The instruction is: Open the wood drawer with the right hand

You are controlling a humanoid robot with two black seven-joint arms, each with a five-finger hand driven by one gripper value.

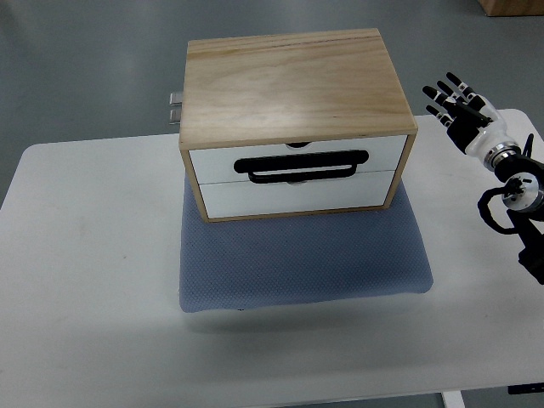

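White table (85, 255), smooth, bearing a blue textured mat (306, 263). Your right hand (463, 110): fingers spread, empty. Left of it, apart: wooden drawer box (289, 76), white fronts, black loop handle (302, 166), drawers closed.

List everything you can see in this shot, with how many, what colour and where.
wooden drawer box: one, light wood with two white drawer fronts, on the mat at table centre
handle: one, black, across the drawer fronts, both shut
metal fitting: one, grey, at the box's back left corner
mat: one, blue-grey, under the box
table: one, white, filling the lower view
floor: grey, beyond the table
right hand: one, black and white, fingers spread, right of the box, touching nothing
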